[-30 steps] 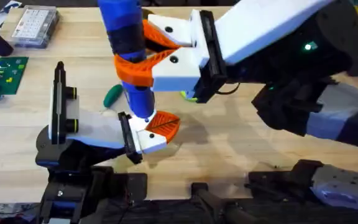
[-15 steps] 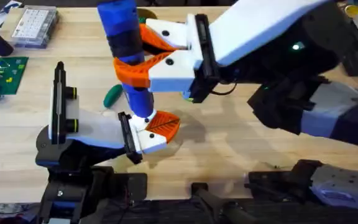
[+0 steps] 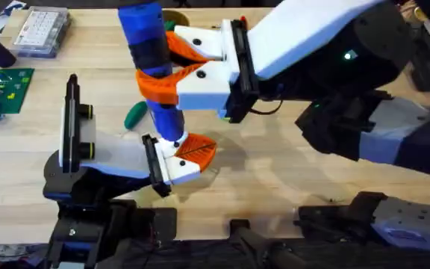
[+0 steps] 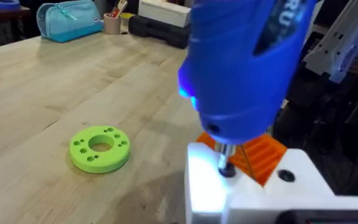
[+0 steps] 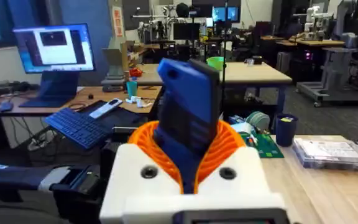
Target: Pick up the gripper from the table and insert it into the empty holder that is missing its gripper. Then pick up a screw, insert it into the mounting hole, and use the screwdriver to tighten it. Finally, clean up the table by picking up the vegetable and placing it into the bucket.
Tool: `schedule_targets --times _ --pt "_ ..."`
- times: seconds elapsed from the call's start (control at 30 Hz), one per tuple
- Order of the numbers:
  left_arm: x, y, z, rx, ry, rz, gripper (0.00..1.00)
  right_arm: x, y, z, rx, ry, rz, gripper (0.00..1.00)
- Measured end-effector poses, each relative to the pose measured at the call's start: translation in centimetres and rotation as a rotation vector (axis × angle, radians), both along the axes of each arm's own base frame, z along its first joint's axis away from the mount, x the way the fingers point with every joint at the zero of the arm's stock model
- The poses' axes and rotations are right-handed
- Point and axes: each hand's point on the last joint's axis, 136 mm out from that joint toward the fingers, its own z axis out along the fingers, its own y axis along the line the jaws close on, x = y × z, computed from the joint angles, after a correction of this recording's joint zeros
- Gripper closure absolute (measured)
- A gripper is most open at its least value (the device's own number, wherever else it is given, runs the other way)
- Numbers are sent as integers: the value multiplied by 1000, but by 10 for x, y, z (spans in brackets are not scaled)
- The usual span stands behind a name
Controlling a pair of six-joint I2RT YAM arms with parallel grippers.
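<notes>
Where the bucket (image 3: 175, 16) peeks behind the screwdriver (image 3: 151, 56), contents hidden.

the right arm reaches across the middle, its hand (image 3: 172, 66) clamped around the screwdriver (image 3: 152, 60).

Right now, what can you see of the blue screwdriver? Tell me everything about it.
The screwdriver is a thick bright-blue cylinder with a darker band around its middle, narrowing to a slim metal bit. It stands roughly upright, clamped between the orange pads of the right gripper. Its tip presses down on the white holder, right beside the small orange finger seated there. In the left wrist view a blue light glows on its body.
</notes>
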Motion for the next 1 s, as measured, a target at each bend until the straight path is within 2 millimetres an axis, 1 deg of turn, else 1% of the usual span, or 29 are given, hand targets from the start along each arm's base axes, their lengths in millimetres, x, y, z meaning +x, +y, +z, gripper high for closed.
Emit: schedule_targets --times 0.53,0.63,0.83,1.0 --pt "0 0 0 0 -1 0 985 2 1 -3 -13 21 -6 932" --pt "0 0 0 0 -2 0 985 2 0 -1 -3 14 -5 932" --pt "0 0 0 0 -2 0 985 -2 -3 10 40 -23 -3 932" --pt "0 0 0 0 -2 0 985 -2 -3 10 40 -7 1 932"
